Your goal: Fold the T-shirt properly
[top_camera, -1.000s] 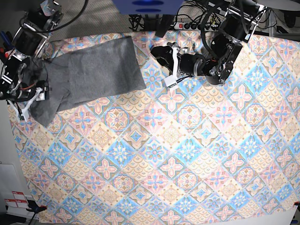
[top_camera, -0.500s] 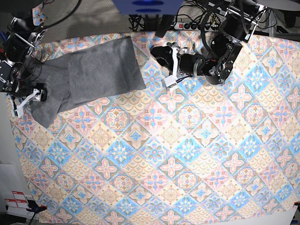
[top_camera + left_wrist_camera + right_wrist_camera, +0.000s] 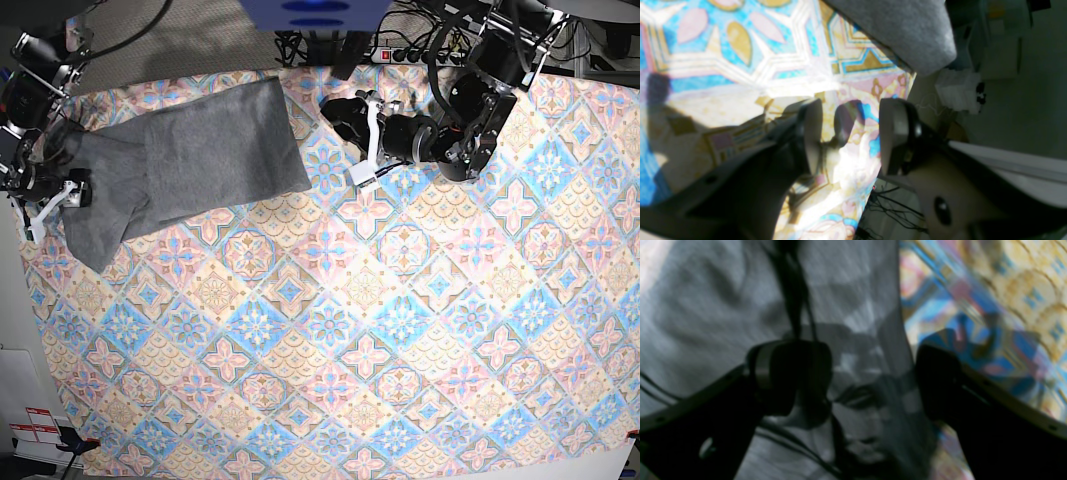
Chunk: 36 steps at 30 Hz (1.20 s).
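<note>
From the left wrist, the left gripper (image 3: pixel 846 140) stands spread and empty over the colourful tile-patterned tablecloth (image 3: pixel 740 56), likely parked. From the right wrist, the right gripper (image 3: pixel 873 383) gapes wide over the plain heather-grey cotton T-shirt (image 3: pixel 706 306), pinching nothing. In the base view the shirt lies folded at the far left corner

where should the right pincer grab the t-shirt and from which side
Take the T-shirt by its loose lower corner at the table's edge, coming from above on the outer side. There the cloth narrows to a single free flap on the tablecloth, right beside the open right pincer. This is a judgement.
</note>
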Motion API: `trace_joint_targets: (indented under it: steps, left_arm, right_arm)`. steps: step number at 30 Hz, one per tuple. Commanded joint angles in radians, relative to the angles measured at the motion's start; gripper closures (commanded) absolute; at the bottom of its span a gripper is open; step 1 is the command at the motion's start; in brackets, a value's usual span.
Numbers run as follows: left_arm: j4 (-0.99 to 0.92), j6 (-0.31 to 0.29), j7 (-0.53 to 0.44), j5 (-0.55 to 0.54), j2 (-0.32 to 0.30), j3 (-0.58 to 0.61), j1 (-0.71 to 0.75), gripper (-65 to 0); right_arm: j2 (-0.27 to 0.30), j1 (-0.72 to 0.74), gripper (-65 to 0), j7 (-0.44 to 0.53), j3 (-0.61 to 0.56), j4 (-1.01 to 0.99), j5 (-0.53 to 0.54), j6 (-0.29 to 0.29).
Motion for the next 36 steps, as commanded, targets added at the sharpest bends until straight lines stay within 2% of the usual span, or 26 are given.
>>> trace_joint_targets:
  steps: [1,4,6,8,14,16,20,24,27,32,36]
  left_arm:
    - [0.008,0.005,0.015,0.014,-0.001,0.002,-0.004,-26.8]
    - [0.008,0.005,0.015,0.014,0.001,0.000,-0.005,-26.8]
    - [0.008,0.005,0.015,0.014,0.002,0.000,-0.005,-26.8]
    - [0.008,0.005,0.015,0.014,0.002,0.000,-0.005,-26.8]
    - [0.008,0.005,0.015,0.014,0.002,0.000,-0.004,-26.8]
    - [0.008,0.005,0.015,0.014,0.002,0.000,-0.004,-26.8]
    - [0.008,0.005,0.015,0.014,0.002,0.000,-0.004,-26.8]
    - [0.008,0.005,0.015,0.014,0.008,0.003,-0.005,-26.8]
    - [0.008,0.005,0.015,0.020,0.030,0.006,-0.014,-26.8]
    - [0.007,0.005,0.023,0.022,0.050,0.008,-0.040,-26.7]
    - [0.007,0.005,0.023,0.022,0.053,0.006,-0.040,-26.7]
  right_arm:
    - [0.005,-0.004,-53.1,-0.066,0.001,-0.006,-0.074,-0.013]
    - [-0.049,-0.006,-52.4,-0.077,0.003,-0.007,-0.120,-0.013]
    - [-0.063,-0.006,-48.9,-0.097,0.006,-0.007,-0.143,-0.013]
    - [-0.081,-0.004,-42.2,-0.120,0.009,-0.006,-0.151,-0.013]
    - [-0.104,-0.001,-13.7,-0.178,0.005,-0.003,-0.149,-0.013]
    - [-0.113,-0.006,-9.0,-0.198,0.003,-0.003,-0.154,-0.013]
    - [-0.116,-0.011,-7.3,-0.232,0.001,-0.001,-0.154,-0.013]
    - [-0.116,-0.035,-2.4,-0.235,0.008,0.048,-0.149,-0.013]
    - [-0.138,-0.083,-2.4,-0.294,0.011,0.203,-0.131,-0.013]
    - [-0.184,-0.201,-2.4,-0.398,0.012,0.620,-0.074,-0.013]
    - [-0.202,-0.227,-2.4,-0.478,0.012,0.806,-0.074,-0.013]
